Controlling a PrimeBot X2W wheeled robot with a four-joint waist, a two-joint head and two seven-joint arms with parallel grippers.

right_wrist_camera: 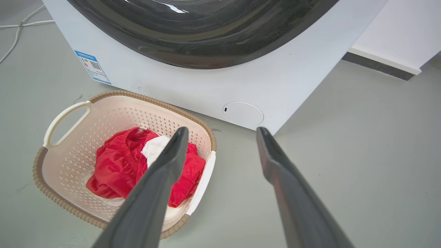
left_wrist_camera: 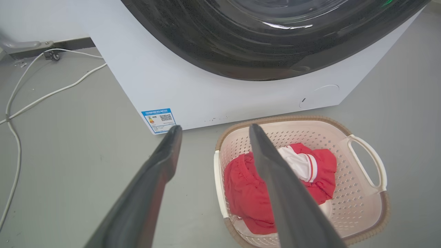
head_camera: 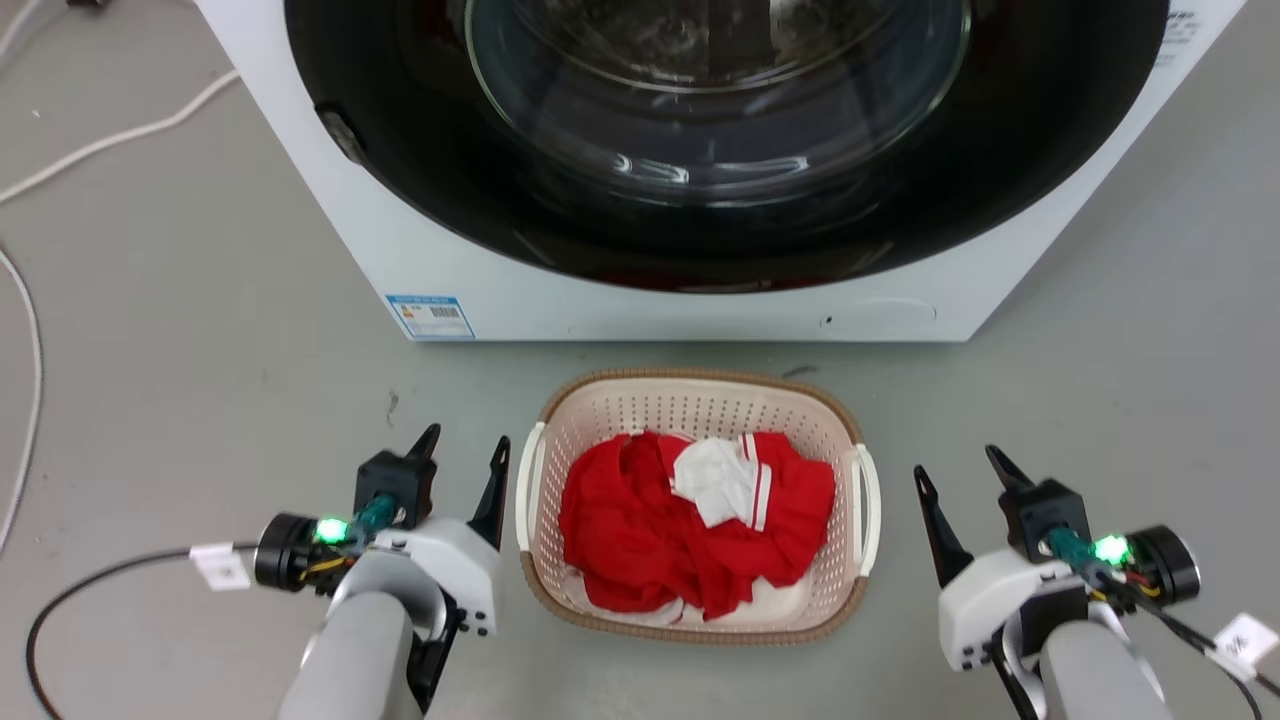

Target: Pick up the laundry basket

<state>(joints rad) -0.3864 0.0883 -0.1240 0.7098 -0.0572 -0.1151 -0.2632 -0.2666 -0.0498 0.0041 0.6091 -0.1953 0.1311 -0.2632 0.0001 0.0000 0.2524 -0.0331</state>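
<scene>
Sitting on the floor (head_camera: 200, 400) between the left gripper (head_camera: 468, 435) and right gripper (head_camera: 954, 460), both spread wide and empty, the cream perforated laundry basket (head_camera: 700, 405), brown-rimmed and white-handled, holds red-and-white clothes (head_camera: 640, 540).

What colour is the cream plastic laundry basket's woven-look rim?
Brown; the laundry basket rim shows best in the right wrist view.

Blue-edged sticker (head_camera: 430, 316) on washer (head_camera: 600, 310) front, low corner: QR code, small coloured bars, print too small for me to read. White tags (head_camera: 222, 568) on my cables (head_camera: 110, 575): marks unreadable.
</scene>
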